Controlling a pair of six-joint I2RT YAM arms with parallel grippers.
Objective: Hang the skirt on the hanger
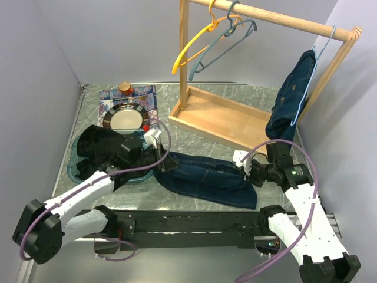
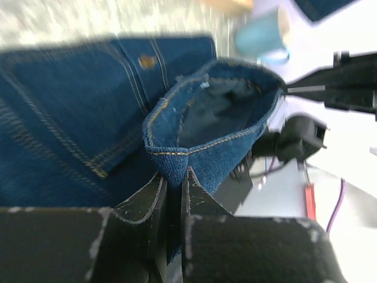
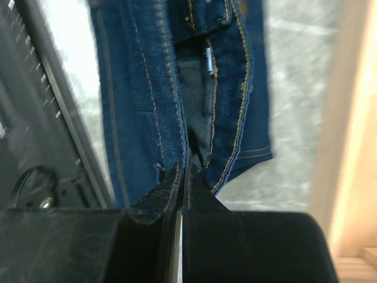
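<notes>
Table (image 1: 194,138): grey marbled top. A wooden rack (image 1: 184,59) stands at the far right.

Skirt (image 1: 206,180): lies on the table in front of the rack base, between the two grippers. It is dark blue denim with gold-orange topstitching, and a metal button (image 2: 147,61) shows in the left wrist view. Its long axis runs left to right across the table, with the right end angled slightly toward the near edge. Each wrist view shows an edge gaping open onto a darker lining. The overhead view does not show which end is the waist.

Blue tub (image 1: 75,171): near left, holding black clothing (image 1: 100,144).

Denim garment (image 1: 291,97): hangs from a pale blue hanger (image 1: 315,59) at the right end of the rack rail.

Yellow hanger (image 1: 197,38) and grey-blue hanger (image 1: 227,44): both bare, hanging side by side near the left post.

Plate (image 1: 123,118): far left, behind the tub.

Left gripper (image 1: 160,160): at the skirt's left end. Fingers (image 2: 147,203) are pressed together on a stitched fold of denim, which is raised off the cloth below.

Right gripper (image 1: 243,167): at the skirt's right end. Fingers (image 3: 165,191) are closed on the denim edge, with no gap visible.
</notes>
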